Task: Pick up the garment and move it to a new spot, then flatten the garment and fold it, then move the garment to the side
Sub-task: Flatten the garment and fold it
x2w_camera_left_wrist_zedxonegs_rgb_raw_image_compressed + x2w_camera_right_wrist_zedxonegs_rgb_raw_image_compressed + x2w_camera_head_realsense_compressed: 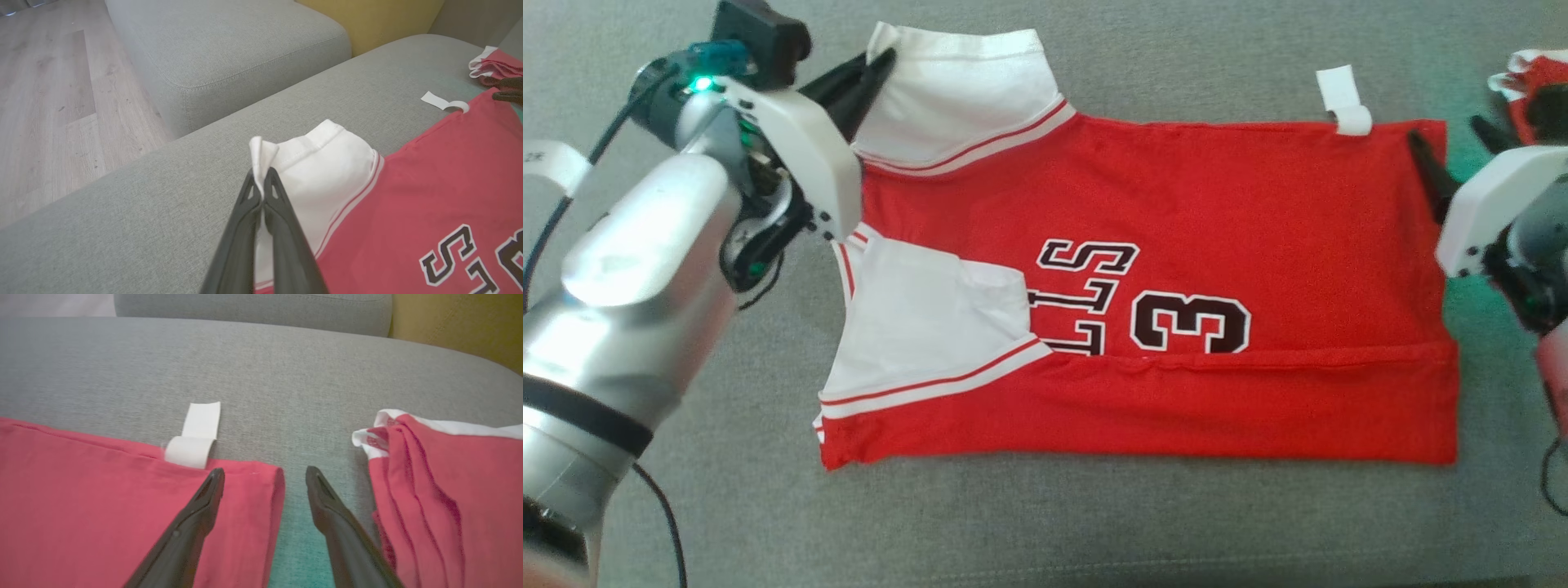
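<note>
While the left gripper (261, 176) was pinched shut on the corner of the white sleeve (964, 90), the garment (1217, 204) lay flat on the grey cushion (1094, 523), its long axis running left to right — one arm at each far corner. The right gripper (264, 473) stood open astride the garment's far right corner — one finger over red cloth, the other over bare cushion, gripping nothing.

Red garment (1217, 204) with white, red-striped sleeves (964, 90) and black, white-edged lettering (1188, 322), on grey couch (1094, 531)
</note>
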Controlling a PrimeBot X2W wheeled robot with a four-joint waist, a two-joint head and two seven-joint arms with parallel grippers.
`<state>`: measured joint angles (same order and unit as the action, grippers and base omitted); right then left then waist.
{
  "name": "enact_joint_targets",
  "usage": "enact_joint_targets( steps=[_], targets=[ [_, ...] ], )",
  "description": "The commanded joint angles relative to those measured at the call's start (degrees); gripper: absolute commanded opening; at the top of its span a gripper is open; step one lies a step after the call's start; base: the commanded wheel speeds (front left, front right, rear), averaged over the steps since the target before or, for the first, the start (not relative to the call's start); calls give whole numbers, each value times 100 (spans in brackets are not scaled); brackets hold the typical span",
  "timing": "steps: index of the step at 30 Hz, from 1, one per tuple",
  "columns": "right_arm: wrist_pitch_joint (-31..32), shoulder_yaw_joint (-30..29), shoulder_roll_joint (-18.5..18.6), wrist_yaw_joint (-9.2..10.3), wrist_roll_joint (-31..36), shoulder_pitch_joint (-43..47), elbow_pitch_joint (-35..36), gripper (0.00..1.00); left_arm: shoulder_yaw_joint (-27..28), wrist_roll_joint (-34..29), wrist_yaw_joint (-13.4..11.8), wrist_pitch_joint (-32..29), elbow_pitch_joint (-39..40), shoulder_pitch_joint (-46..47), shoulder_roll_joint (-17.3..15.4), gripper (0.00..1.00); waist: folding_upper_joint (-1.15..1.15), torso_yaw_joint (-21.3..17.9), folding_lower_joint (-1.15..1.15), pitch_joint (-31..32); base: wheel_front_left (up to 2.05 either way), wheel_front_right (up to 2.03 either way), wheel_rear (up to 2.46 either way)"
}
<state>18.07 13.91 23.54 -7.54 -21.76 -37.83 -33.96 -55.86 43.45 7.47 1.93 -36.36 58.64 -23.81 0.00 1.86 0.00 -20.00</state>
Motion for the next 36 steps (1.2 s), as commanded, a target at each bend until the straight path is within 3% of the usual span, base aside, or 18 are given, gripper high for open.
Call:
enact_joint_targets(
  steps=[1,13,14,15,16,27,36],
  targets=[
    [-77,80,182,5,-41,-199,21,100,176,-32,-55,-22,184,129,-191,0,0,53,0,-53,0,0,0],
    [-128,812,364,5,-427,-723,-942,100,138,-11,-169,-186,573,135,-305,0,0,159,0,-239,0,0,0],
    [-95,897,379,5,-497,-756,-970,86,142,-10,-174,-190,571,146,-316,0,0,154,0,-251,0,0,0],
    [-83,969,398,5,-568,-794,-987,29,146,-7,-182,-192,564,156,-324,0,0,150,0,-261,0,0,0],
    [-88,1033,429,5,-630,-840,-993,0,152,-4,-190,-190,554,165,-330,0,0,144,0,-268,0,0,0],
    [-826,1384,744,5,-1162,-1632,-771,0,481,32,-401,194,107,538,-439,0,0,5,0,-324,0,0,0],
    [-1665,1527,645,5,-1343,-2174,-753,0,707,-84,-554,728,-467,1121,-342,0,0,-91,0,-420,0,0,0]
  ],
)
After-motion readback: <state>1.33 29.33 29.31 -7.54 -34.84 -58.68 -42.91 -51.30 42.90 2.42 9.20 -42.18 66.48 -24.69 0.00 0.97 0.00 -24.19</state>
